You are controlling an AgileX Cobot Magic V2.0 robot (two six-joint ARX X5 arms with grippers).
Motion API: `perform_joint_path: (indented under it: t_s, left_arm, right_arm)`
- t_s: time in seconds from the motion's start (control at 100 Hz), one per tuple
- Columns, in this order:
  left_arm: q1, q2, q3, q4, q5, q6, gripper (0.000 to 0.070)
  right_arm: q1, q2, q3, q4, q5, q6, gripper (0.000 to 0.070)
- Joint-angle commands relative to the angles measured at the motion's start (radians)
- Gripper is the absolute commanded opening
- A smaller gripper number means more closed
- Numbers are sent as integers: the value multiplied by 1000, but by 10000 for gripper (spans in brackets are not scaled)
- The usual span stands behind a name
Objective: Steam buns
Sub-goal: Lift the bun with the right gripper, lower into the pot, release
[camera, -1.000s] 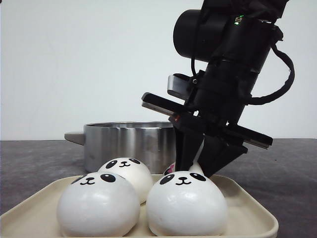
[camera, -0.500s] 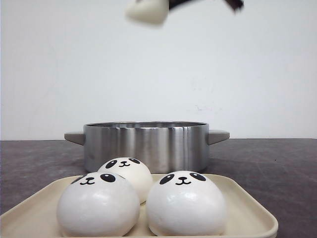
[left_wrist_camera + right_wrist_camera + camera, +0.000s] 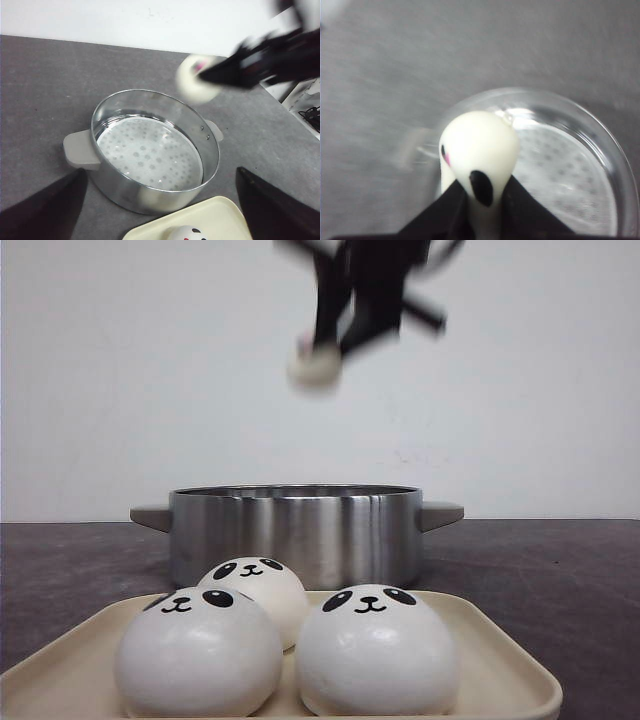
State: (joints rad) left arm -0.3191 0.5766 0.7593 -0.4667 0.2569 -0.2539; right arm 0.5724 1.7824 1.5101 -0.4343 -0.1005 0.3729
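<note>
1. Left side first: the left gripper [image 3: 160, 210] hangs above the bench [image 3: 60, 560] with its dark fingers spread wide and nothing between them, looking down on the steamer pot [image 3: 295, 530]. It has no part in the carry as far as I can judge.
2. Three buns [image 3: 200, 655] sit on the cream tray [image 3: 500, 655] in front of the pot, two at the front and one behind, touching or nearly so. These are left to move.
3. The pot's perforated floor [image 3: 150, 155] shows no bun on it in either wrist view, so nothing has been placed yet.
4. The fourth bun [image 3: 315, 365] is in the air above the pot, clamped between the fingers of the right gripper [image 3: 335, 340]; the front view is blurred by motion.
5. Judged progress: early, with the first transfer under way and lowering and release to come.
6. Nothing blocks the pot's open mouth; its rim and handles [image 3: 440, 515] are the only edges to clear.
</note>
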Motion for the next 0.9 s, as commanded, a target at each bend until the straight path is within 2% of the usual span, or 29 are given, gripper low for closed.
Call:
perform_joint_path:
  t_s: [0.0, 0.34, 0.38, 0.46, 0.51, 0.71, 0.82, 0.89]
  left_arm:
    - [-4, 5, 14, 16, -6, 6, 554]
    - [-4, 5, 14, 14, -6, 7, 554]
    - [-4, 5, 14, 13, -6, 7, 554]
    - [-4, 5, 14, 13, -6, 7, 554]
    - [-4, 5, 14, 13, -6, 7, 554]
    - [-4, 5, 14, 10, -6, 6, 554]
    - [-4, 5, 14, 10, -5, 6, 554]
    - [-4, 5, 14, 10, -5, 6, 554]
  right_arm:
    - [-6, 64, 13, 30, 5, -18, 7]
    - [-45, 206, 13, 68, 23, -16, 15]
    - [-45, 206, 13, 68, 24, -16, 51]
    - [-45, 206, 13, 68, 26, -18, 216]
    - [-45, 206, 13, 65, 26, -18, 281]
    - [-46, 206, 13, 60, 27, -18, 296]
    - [-49, 206, 13, 60, 26, -13, 380]
    - [-52, 204, 14, 58, 22, -7, 392]
